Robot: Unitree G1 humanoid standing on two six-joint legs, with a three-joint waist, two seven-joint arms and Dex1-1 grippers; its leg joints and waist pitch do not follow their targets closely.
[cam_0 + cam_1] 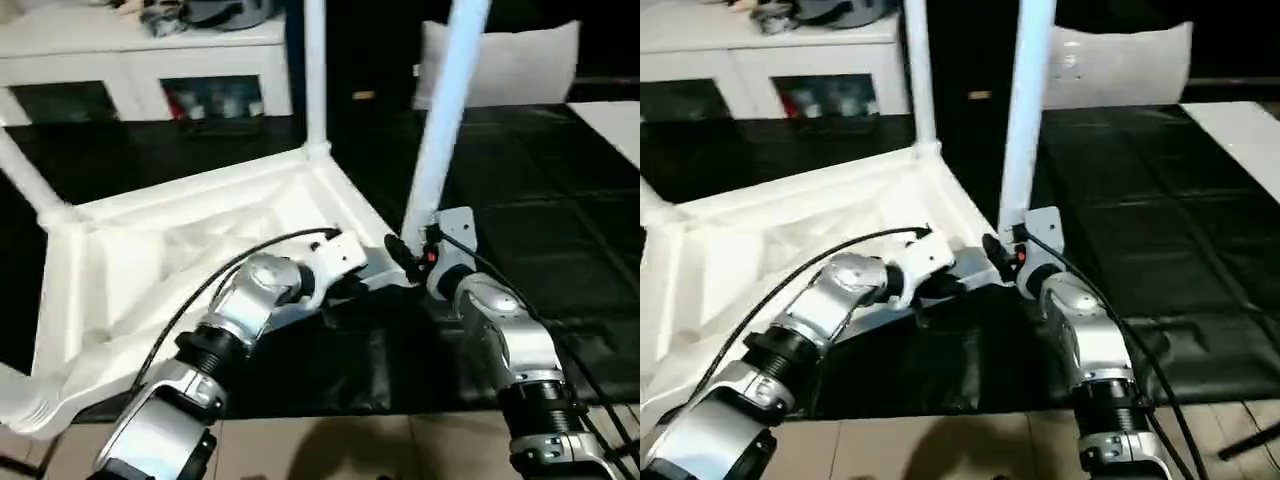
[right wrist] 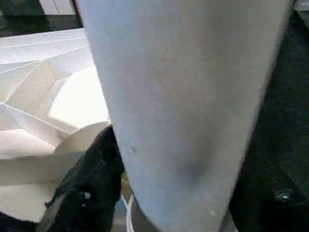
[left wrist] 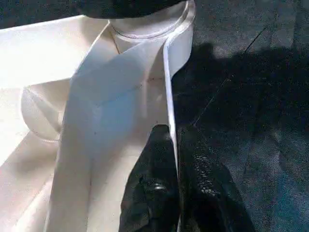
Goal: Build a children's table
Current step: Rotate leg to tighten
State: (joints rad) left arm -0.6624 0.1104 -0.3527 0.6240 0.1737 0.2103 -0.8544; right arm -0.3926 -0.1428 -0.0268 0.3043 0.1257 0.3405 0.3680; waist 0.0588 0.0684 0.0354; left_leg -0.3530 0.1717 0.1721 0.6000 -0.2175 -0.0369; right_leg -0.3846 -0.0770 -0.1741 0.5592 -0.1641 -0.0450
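The white tabletop (image 1: 180,250) lies upside down on the black work surface, ribbed underside up. One leg (image 1: 315,70) stands upright in the far corner socket. Another leg (image 1: 25,170) juts out from the left corner. A third leg (image 1: 445,110) rises from the near right corner, and my right gripper (image 1: 418,255) is opening around its base, one black finger (image 2: 91,183) pressed against the tube. My left gripper (image 3: 171,130) is shut on the tabletop's thin rim (image 3: 169,72), a short way from that corner's round socket (image 3: 149,24).
A white cabinet (image 1: 150,60) stands behind the work surface (image 1: 520,170). A white cushion (image 1: 510,65) sits at the back right and a white panel (image 1: 610,125) at the right edge. The work surface's front edge meets light flooring (image 1: 350,440) just below my forearms.
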